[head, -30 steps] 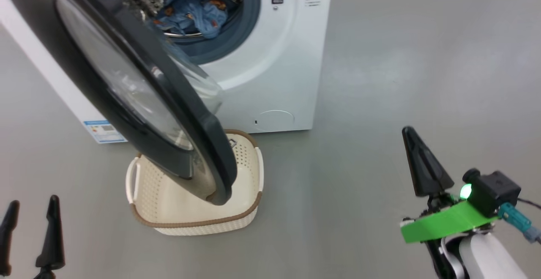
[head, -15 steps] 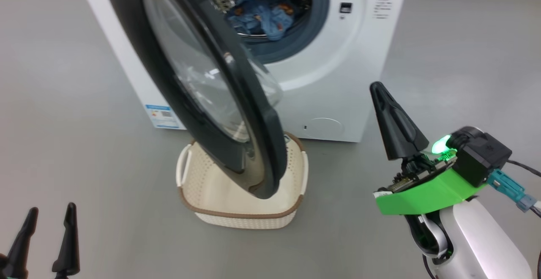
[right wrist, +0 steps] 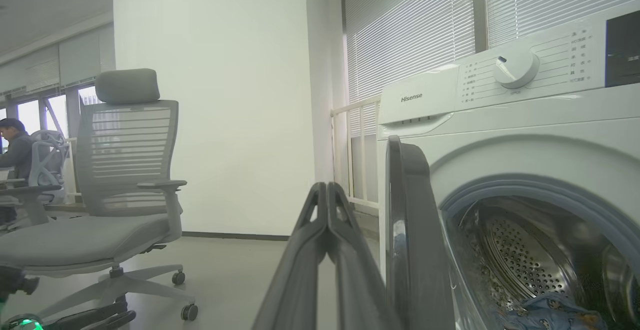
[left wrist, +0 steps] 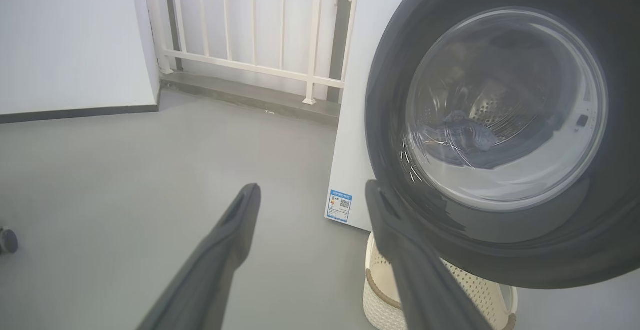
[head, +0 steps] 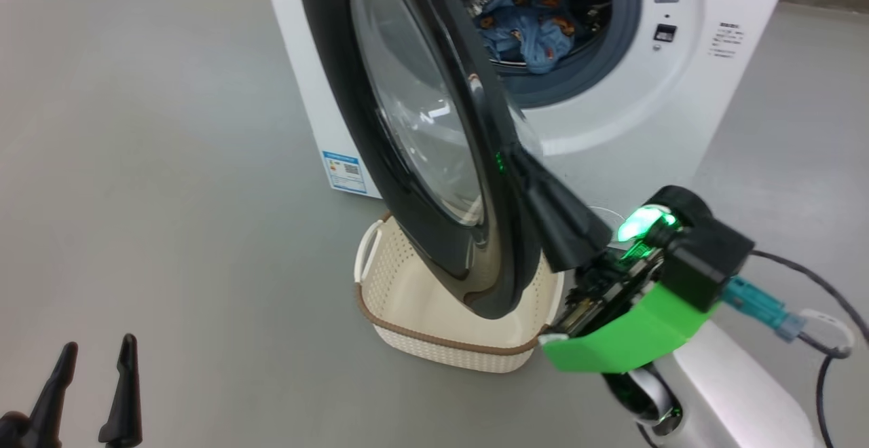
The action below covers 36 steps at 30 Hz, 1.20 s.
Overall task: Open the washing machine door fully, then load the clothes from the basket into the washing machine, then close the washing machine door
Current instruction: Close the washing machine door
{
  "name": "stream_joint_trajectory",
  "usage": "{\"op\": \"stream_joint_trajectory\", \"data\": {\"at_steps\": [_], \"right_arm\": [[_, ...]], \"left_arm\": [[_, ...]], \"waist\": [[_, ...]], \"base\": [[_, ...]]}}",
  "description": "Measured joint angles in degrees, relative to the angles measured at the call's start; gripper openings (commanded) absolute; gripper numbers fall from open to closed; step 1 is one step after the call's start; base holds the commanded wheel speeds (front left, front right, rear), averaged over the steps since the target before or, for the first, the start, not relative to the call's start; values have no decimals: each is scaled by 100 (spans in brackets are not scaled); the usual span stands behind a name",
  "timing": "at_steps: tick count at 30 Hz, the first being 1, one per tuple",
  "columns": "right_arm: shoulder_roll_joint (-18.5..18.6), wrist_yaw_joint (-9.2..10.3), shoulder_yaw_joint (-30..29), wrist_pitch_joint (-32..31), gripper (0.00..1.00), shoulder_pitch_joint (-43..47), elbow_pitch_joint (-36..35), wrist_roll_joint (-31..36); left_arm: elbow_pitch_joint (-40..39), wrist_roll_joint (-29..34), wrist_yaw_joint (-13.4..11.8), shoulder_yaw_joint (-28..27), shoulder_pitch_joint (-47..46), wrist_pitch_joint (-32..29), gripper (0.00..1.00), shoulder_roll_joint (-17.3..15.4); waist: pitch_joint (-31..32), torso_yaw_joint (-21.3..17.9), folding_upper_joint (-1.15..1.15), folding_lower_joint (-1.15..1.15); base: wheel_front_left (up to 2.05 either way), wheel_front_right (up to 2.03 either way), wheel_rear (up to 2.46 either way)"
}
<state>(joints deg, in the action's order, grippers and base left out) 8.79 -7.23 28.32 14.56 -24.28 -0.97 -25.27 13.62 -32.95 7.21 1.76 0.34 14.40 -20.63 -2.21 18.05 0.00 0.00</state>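
Likely closing step: clothes loaded; right pincer shut, empty, beside washing machine door; left pincer gaping, empty; next, push door shut.

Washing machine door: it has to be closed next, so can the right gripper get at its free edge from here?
Probably yes. The shut right gripper has its tips right beside the rim of the washing machine door, with nothing between them; whether they touch, I cannot tell.
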Motion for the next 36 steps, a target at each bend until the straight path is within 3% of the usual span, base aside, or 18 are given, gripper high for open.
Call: {"op": "stream_joint_trajectory", "data": {"at_steps": [12, 36], "right_arm": [[11, -1, 877, 14, 0, -108, 471, -148], [18, -1, 1235, 14, 0, -485, 2671, -393]], "left_arm": [[38, -20, 32, 20, -9, 1, 100, 0], [86, -110, 32, 98, -71, 1, 100, 13]], "waist": [[-24, 333, 0, 0], [-217, 615, 0, 1]], "base": [[0, 0, 0], [0, 0, 0]]}}
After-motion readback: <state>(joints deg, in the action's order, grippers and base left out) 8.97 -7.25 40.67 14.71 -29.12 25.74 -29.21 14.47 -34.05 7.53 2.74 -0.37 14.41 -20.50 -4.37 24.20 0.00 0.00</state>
